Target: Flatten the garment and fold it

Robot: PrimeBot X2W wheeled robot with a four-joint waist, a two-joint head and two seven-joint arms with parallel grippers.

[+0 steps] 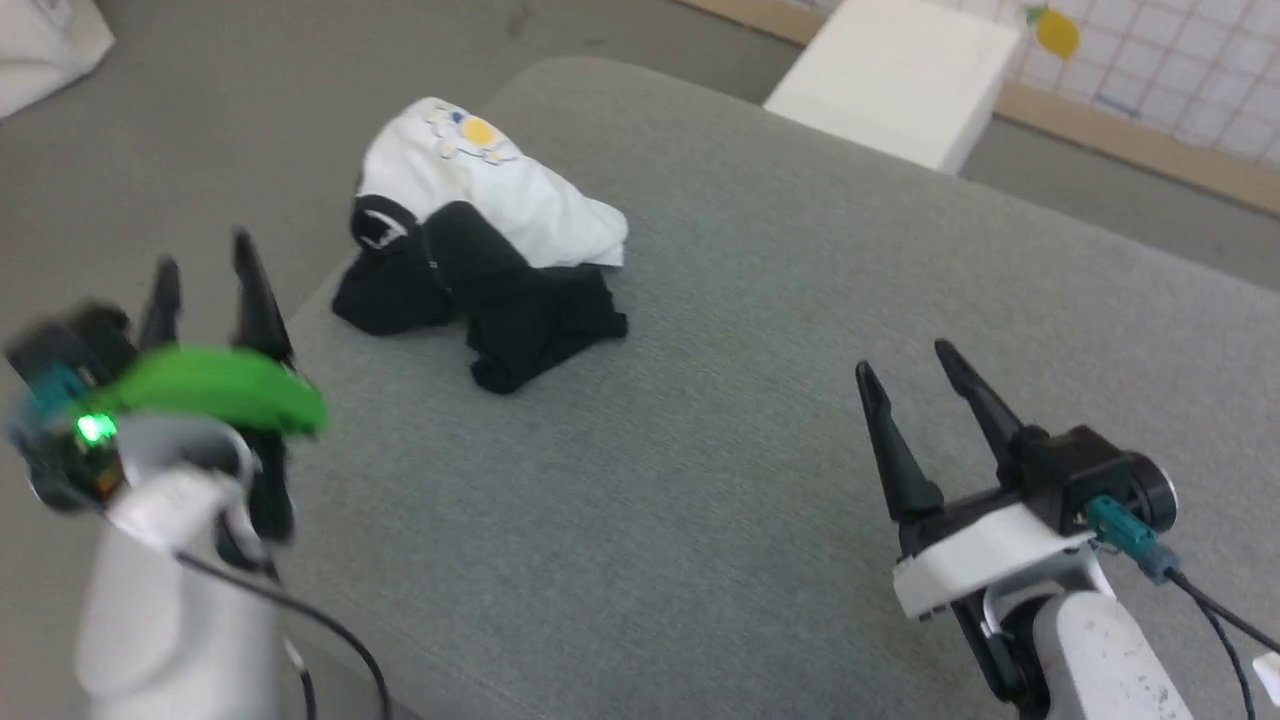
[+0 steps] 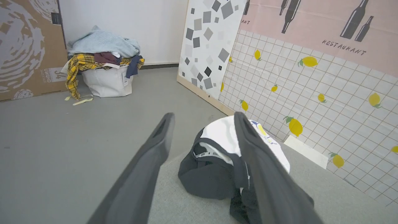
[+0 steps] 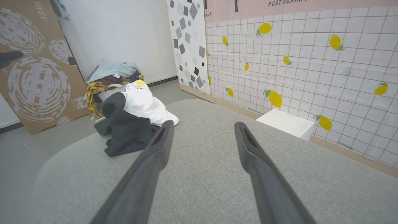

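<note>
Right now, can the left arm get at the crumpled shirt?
Probably yes: the left gripper is open, and the garment lies bunched just ahead of it on the grey cushion, with nothing between them.

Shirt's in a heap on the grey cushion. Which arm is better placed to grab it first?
Left, likely. The left gripper is open and nearer the shirt, which lies by the left edge of the cushion. The right gripper, also open, is farther away.
</note>
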